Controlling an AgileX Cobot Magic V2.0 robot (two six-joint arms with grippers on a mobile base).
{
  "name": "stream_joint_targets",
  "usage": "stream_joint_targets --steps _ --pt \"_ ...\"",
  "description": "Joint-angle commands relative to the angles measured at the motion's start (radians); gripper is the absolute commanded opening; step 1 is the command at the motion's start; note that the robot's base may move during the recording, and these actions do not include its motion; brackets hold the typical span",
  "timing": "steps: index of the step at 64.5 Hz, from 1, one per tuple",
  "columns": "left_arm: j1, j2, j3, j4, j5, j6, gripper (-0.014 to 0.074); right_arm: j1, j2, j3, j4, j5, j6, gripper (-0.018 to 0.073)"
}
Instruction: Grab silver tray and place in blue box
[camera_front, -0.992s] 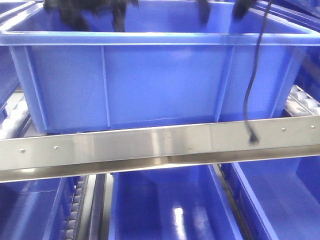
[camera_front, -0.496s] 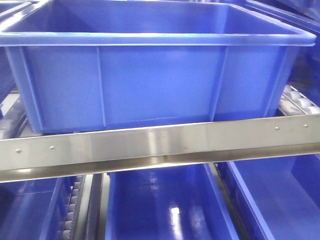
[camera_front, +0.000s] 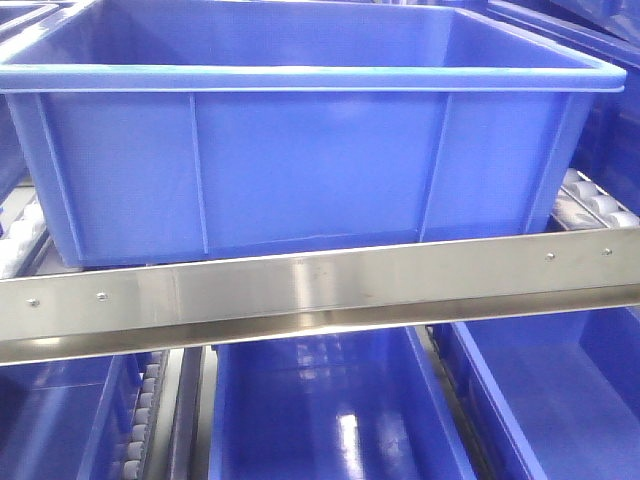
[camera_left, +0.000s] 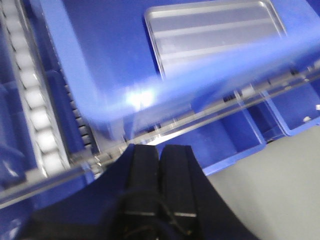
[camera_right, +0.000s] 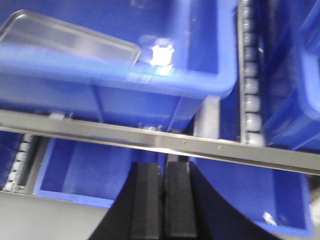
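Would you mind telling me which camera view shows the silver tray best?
The left wrist view: the silver tray lies in the blue box, ribs and most of its rim visible. The right wrist view catches only a corner; the front view shows none of it.

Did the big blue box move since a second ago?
No. In the front view the blue box stayed put against the steel rail.

Left gripper (camera_left: 159, 152) shows two flat black rectangular fingers, matte, with squared tips, widening below into a dark, blurred body. Right gripper (camera_right: 163, 172) looks just the same: twin black slab fingers, plain faces, on a flaring black housing, and no markings can be made out.
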Motion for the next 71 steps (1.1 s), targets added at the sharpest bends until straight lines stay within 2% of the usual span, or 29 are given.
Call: stream_joint_targets --steps 1,8,16,55,60,62,67,71 --pt "-0.004 -0.095 0.089 -0.004 -0.179 0.0 -0.0105 -0.001 -0.084 0.083 -0.024 -0.2 -0.011 0.0056" --pt "-0.004 -0.201 0.186 -0.004 -0.247 0.0 -0.0105 -0.001 -0.168 0.204 -0.025 -0.353 -0.011 0.0056" --pt "-0.004 -0.276 0.232 -0.004 -0.248 0.0 -0.0105 -0.001 -0.211 0.261 -0.025 -0.451 -0.011 0.0056" --pt "-0.004 -0.301 0.242 -0.004 -0.246 0.0 -0.0105 -0.001 -0.21 0.263 -0.025 -0.459 -0.011 0.0056" --pt "0.015 -0.342 0.271 -0.071 -0.257 0.002 -0.0105 -0.001 -0.21 0.263 -0.025 -0.459 -0.011 0.0056" --pt "0.033 -0.368 0.292 -0.097 -0.26 0.021 -0.0105 -0.001 -0.21 0.263 -0.025 -0.459 -0.011 0.0056" --pt "0.097 -0.469 0.371 -0.136 -0.316 0.144 -0.0105 -0.001 -0.21 0.263 -0.025 -0.459 -0.011 0.0056" --pt "0.155 -0.557 0.444 -0.16 -0.364 0.202 -0.0105 -0.001 -0.21 0.263 -0.025 -0.459 -0.011 0.0056"
